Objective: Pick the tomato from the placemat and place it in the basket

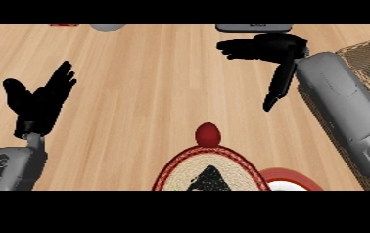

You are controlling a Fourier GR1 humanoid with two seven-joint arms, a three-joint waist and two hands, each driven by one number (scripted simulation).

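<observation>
A small red tomato (208,133) sits at the far edge of an oval placemat (189,164) with a red rim, cream rings and a black middle, near the bottom centre. My right hand (269,47) hovers open over the counter up and to the right of the tomato, fingers stretched to the left and thumb pointing down, well apart from it. The woven basket (356,56) shows at the right edge, mostly hidden behind my right forearm (336,97). At the left edge my left hand (42,100) rests open with fingers up.
A red-rimmed plate (295,176) lies just right of the placemat at the bottom. At the far edge sit a dark grey flat object (254,28), a grey rounded object (108,27) and a small red item (63,25). Light wood counter (159,80) spans the middle.
</observation>
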